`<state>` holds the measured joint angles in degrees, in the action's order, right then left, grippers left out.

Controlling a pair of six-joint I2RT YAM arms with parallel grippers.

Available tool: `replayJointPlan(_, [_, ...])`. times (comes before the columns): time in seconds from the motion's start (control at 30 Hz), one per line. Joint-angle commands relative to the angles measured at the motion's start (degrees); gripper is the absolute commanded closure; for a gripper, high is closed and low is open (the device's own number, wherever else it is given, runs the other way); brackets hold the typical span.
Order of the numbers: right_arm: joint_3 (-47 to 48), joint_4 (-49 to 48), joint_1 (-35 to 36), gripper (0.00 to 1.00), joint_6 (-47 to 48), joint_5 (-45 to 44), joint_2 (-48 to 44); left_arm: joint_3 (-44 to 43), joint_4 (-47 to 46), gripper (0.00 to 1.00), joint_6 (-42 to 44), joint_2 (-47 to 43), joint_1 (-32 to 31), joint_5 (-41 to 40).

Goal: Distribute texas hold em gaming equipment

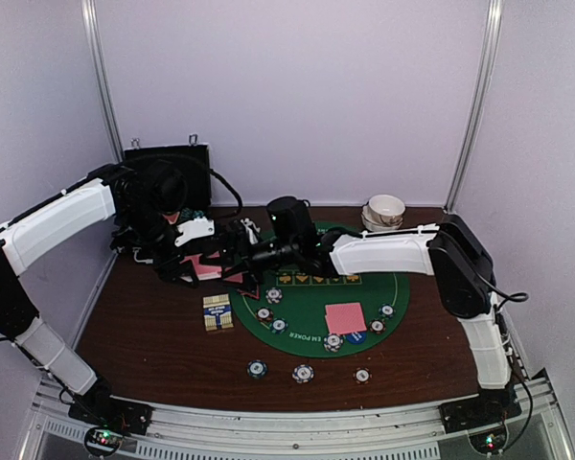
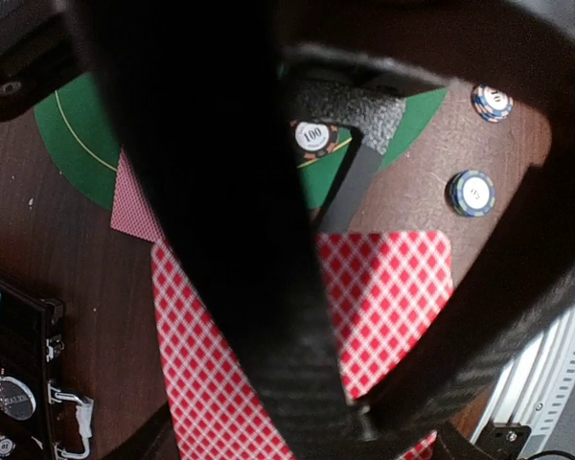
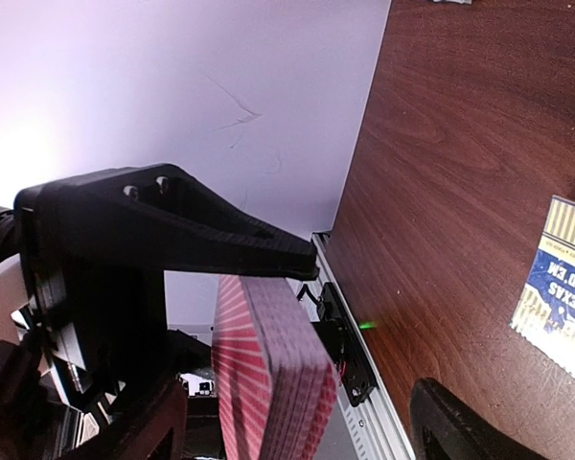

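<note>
Left tool (image 1: 214, 261) clamps one deck (image 3: 268, 374) (three chips (image 1: 303, 373) off mat (image 1: 311, 307)).

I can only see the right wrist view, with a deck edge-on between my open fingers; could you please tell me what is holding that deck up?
Observer: The left hand is shut on the deck.
Operator: Thank you. Is any card on the mat yet?
Observer: Yes, a pink card, perhaps several stacked, lies face down on the right side of the mat.
Operator: And are chips out?
Observer: Chips line the mat's near edge; three more lie off it on the table.
</note>
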<state>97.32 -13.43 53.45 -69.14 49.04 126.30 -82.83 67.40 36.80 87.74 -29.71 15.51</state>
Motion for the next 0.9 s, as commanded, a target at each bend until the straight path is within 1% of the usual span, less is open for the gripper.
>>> replayJointPlan(0.0, [3.24,-2.00,0.88,0.19,-2.07,0.32,1.91,-0.83,-1.01,1.00,-0.23,-1.00,0.10,1.34])
replayJointPlan(0.23, [7.31,-3.43,1.13,0.25,-4.55,0.42,5.82,-1.02,-1.04,1.00,-0.23,-1.06,0.10,1.47])
replayJointPlan(0.37, [7.72,-2.77,0.99,0.28,-4.53,1.21,6.44,-0.97,-0.97,1.00,-0.10,-1.21,0.10,1.16])
replayJointPlan(0.47, [6.44,-1.77,0.47,0.32,-3.72,1.56,5.75,-1.09,-1.03,1.00,-0.07,-1.27,0.10,1.14])
replayJointPlan(0.63, [1.94,-0.42,-1.19,0.42,-1.70,1.68,3.16,-1.13,-1.01,1.00,-0.06,-1.39,0.10,1.05])
replayJointPlan(0.87, [-0.29,4.90,-2.45,0.48,2.59,2.03,0.24,-1.17,-0.98,1.00,0.03,-1.42,0.10,0.86])
